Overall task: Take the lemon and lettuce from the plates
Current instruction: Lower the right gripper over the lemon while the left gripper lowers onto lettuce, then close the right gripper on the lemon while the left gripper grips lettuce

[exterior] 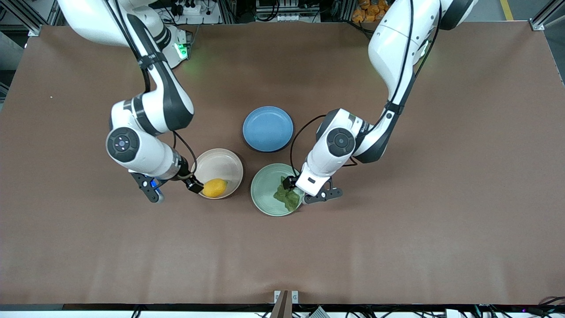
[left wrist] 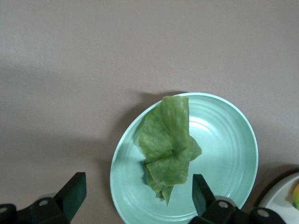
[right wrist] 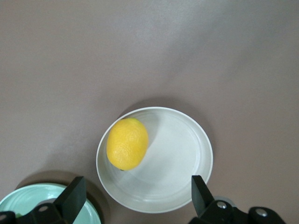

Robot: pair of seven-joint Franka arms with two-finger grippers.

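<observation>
My right gripper (right wrist: 135, 198) hangs wide over the lemon (right wrist: 127, 143) on the beige plate (right wrist: 182, 182); my left gripper (left wrist: 138, 193), wide, over the lettuce (left wrist: 169, 144) on the mint plate (left wrist: 229, 149).

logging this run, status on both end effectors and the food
Left end effector open over lettuce on green plate. Right end effector open over lemon on beige plate. Nothing blocking.

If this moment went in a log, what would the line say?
left gripper: open over wrinkly green lettuce on mint plate | right gripper: open over yellow oval lemon on beige plate | nothing lifted
</observation>
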